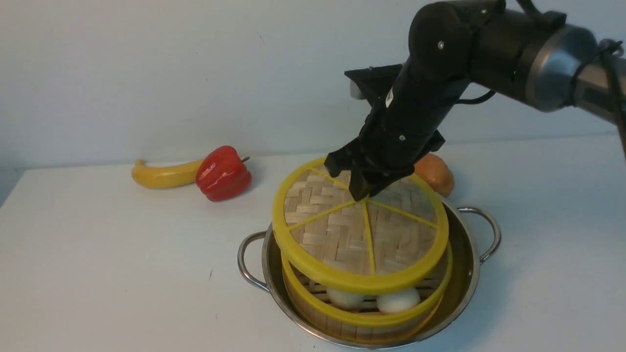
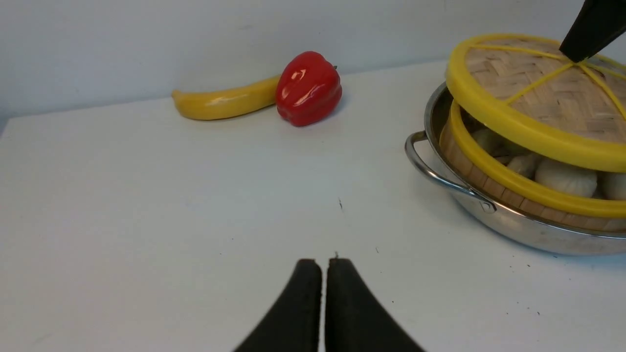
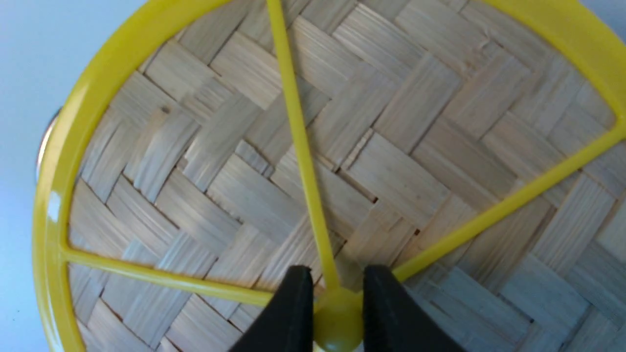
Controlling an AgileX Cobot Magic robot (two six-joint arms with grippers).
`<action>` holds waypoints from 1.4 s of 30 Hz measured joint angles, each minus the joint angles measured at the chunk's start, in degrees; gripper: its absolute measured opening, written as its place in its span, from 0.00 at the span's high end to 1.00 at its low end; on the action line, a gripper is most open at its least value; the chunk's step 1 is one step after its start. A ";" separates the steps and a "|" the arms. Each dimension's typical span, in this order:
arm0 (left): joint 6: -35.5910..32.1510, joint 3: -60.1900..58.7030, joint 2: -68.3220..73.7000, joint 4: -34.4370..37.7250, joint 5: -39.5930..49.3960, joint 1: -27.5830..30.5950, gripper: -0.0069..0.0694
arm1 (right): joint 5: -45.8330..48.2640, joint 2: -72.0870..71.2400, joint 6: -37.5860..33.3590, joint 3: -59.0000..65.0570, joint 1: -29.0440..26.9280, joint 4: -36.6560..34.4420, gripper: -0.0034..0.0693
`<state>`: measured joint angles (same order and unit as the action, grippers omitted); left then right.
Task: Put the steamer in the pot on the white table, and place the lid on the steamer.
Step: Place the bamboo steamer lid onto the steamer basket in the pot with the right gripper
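The shiny pot [image 1: 465, 254] stands on the white table [image 1: 122, 254] with the steamer [image 1: 364, 320] inside it; white buns [image 1: 397, 300] show through a gap under the lid. The woven, yellow-rimmed lid [image 1: 332, 230] hangs tilted just above the steamer, its near edge raised. My right gripper [image 1: 363, 193] is shut on the lid's yellow centre knob [image 3: 337, 315], one black finger on each side. Over bare table to the left of the pot [image 2: 489, 215], my left gripper [image 2: 324, 265] is shut and holds nothing; the front view does not show it.
A yellow banana [image 1: 161, 175] and a red bell pepper [image 1: 222, 173] lie at the back left near the wall. A brown onion-like thing [image 1: 437, 175] sits behind the pot. The pot's loop handles [image 1: 244, 261] stick out on both sides.
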<state>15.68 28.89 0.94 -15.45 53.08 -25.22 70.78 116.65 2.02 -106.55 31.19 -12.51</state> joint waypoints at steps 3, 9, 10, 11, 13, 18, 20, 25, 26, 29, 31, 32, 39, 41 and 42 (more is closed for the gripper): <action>0.00 0.00 0.00 -0.26 0.00 0.00 0.90 | -0.09 -0.51 0.18 1.29 0.00 0.00 0.76; 0.00 0.00 0.00 -0.31 0.00 0.00 0.90 | 0.15 -0.51 0.18 6.34 0.00 1.80 0.76; 0.00 0.00 0.00 -0.39 0.00 0.00 0.90 | 0.10 -0.51 0.13 6.55 0.00 1.89 0.76; 0.00 0.00 0.00 -0.47 0.00 0.00 0.90 | 0.04 -0.51 0.13 6.61 0.00 1.89 0.76; 0.00 0.00 0.00 -0.61 0.00 0.00 0.90 | 0.00 -0.51 -0.03 6.61 0.00 1.89 0.76; 0.00 0.00 0.00 -0.86 0.00 0.00 0.90 | 0.00 -0.51 -0.99 6.61 0.00 1.54 0.76; 0.00 0.00 0.00 -0.86 0.00 0.00 0.90 | -0.02 -0.51 -1.27 6.61 0.00 0.78 0.76; 0.00 0.00 0.00 -0.87 0.00 0.00 0.90 | -0.02 -0.51 -2.35 6.61 0.00 -0.67 0.76; 0.00 0.00 0.00 -0.87 0.00 0.00 0.90 | -0.02 -0.51 -2.56 6.61 0.00 -0.73 0.76; 0.00 0.00 0.00 -0.87 0.00 0.00 0.90 | -0.02 -0.51 -2.84 6.66 0.02 -0.67 0.76; 0.00 0.00 0.00 -0.87 0.00 0.00 0.90 | -0.02 -0.51 -2.98 6.66 0.07 -0.42 0.76; 0.00 0.00 0.00 -0.87 0.00 0.00 0.90 | -0.02 -0.51 -3.04 6.66 0.07 -0.37 0.76; 0.00 0.00 0.00 -0.92 0.00 0.00 0.90 | -0.07 -0.51 -3.66 6.66 0.07 -0.14 0.76; 0.00 0.00 0.00 -0.92 0.00 0.00 0.90 | -0.07 -0.51 -3.89 6.66 0.07 -0.20 0.76; 0.00 0.00 0.00 -0.92 0.00 0.00 0.90 | -0.08 -0.51 -3.97 6.66 0.07 -0.20 0.76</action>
<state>15.68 28.89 0.94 -16.37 53.08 -25.22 70.70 116.14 -1.95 -99.89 31.26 -12.71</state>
